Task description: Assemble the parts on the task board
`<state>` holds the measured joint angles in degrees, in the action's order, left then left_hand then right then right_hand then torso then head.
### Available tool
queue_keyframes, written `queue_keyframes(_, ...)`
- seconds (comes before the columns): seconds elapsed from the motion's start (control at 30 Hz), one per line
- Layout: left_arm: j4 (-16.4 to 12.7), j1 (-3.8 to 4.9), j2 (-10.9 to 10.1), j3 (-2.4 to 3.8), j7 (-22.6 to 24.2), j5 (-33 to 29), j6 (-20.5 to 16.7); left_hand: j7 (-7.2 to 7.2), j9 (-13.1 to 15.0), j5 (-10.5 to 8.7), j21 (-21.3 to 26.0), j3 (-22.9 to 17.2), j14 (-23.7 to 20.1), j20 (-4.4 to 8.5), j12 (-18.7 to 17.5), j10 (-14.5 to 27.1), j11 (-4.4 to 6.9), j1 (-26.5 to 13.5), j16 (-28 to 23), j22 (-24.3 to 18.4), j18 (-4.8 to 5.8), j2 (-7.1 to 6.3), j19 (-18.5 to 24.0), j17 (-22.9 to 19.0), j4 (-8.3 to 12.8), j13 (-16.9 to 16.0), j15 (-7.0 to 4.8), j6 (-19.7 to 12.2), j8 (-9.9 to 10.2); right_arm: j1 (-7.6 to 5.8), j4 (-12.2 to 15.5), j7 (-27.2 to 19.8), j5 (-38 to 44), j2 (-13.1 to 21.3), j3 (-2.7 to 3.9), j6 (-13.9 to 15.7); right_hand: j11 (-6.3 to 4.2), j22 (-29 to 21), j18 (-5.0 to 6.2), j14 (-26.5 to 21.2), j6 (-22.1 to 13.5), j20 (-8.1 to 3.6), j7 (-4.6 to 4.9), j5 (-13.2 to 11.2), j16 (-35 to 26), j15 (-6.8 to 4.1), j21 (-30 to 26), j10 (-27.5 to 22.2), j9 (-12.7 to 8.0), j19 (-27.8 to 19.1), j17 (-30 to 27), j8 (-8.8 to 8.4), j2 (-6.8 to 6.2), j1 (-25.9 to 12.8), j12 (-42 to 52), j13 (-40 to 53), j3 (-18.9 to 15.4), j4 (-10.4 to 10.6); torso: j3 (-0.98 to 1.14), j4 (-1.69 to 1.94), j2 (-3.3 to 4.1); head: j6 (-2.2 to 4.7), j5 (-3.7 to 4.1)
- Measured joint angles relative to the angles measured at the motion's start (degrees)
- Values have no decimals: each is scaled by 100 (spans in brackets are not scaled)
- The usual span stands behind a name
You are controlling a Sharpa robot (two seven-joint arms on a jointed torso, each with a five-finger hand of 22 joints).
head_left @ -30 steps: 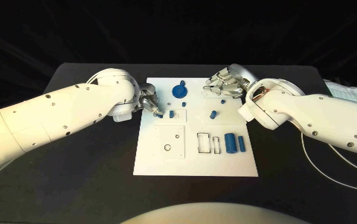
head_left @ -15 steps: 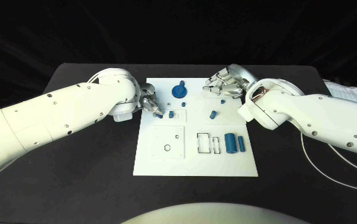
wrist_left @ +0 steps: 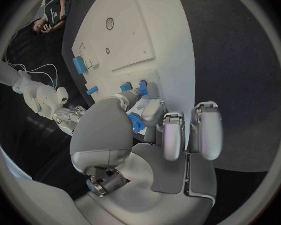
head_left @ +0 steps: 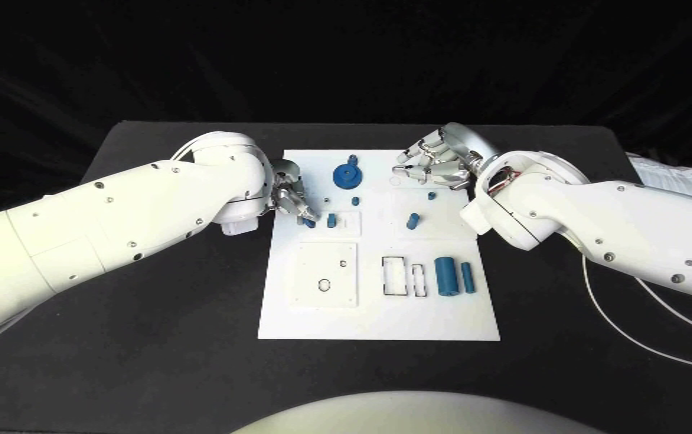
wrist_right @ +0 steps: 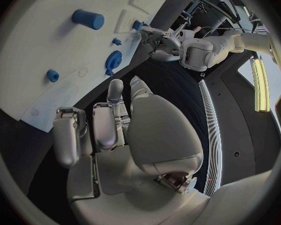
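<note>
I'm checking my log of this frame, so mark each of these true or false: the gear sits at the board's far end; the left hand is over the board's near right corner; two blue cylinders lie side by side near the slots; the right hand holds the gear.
1. The blue gear sits at the far end of the task board. True.
2. The left hand is over the board's near right corner. False: it is at the board's far left edge.
3. Two blue cylinders lie side by side near the slots. True.
4. The right hand holds the gear. False: it is apart from the gear, at the board's far right.
</note>
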<state>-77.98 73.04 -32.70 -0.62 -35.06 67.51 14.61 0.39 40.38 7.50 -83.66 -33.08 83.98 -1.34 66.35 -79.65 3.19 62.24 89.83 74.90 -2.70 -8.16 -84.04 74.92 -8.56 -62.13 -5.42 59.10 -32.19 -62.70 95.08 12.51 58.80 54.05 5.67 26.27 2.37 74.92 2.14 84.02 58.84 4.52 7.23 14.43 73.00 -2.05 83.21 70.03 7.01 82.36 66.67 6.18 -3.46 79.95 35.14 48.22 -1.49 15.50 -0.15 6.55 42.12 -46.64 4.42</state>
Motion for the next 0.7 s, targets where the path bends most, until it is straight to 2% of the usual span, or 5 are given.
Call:
queue_keyframes(0.47,-55,-12,-9,-7,-39,100,-63,-22,-21,0,-88,76,0,21,89,-43,2,-68,0,0,0,-23,21,-1,-20,-89,0,40,-19,0,-5,0,0,-4,0,-12,0,-1,0,0,0,0,0,34,0,0,0,0,6,0,0,0,21,21,0,1,0,0,1,1,-1,-23,18)
queue_keyframes(0.5,-59,-13,-10,-7,-40,107,-66,-22,-21,0,-88,80,0,22,106,-57,15,-68,0,0,63,-23,19,-1,-17,-102,0,40,-19,0,-5,0,0,-4,0,-13,0,-1,0,0,0,0,0,34,0,0,0,0,6,0,0,0,21,21,0,1,0,0,1,1,-2,-25,19)
queue_keyframes(0.53,-62,-13,-10,-7,-41,115,-68,-31,-21,0,-88,103,0,34,107,-72,30,-69,0,0,90,-23,8,-1,6,-112,0,50,-19,0,-6,0,0,-5,0,-14,0,-1,0,0,0,0,0,34,0,0,0,0,6,0,1,0,21,21,0,1,0,0,0,1,-2,-27,19)
queue_keyframes(0.7,-80,-13,-13,-7,-44,148,-73,-59,-36,59,-90,117,0,42,109,-86,44,8,0,0,91,-111,-1,-1,172,-121,-42,81,-18,0,-12,-1,0,-8,0,-22,0,-1,0,0,0,0,0,34,0,0,0,0,5,0,1,0,21,21,0,-8,0,0,-1,1,-1,-40,24)
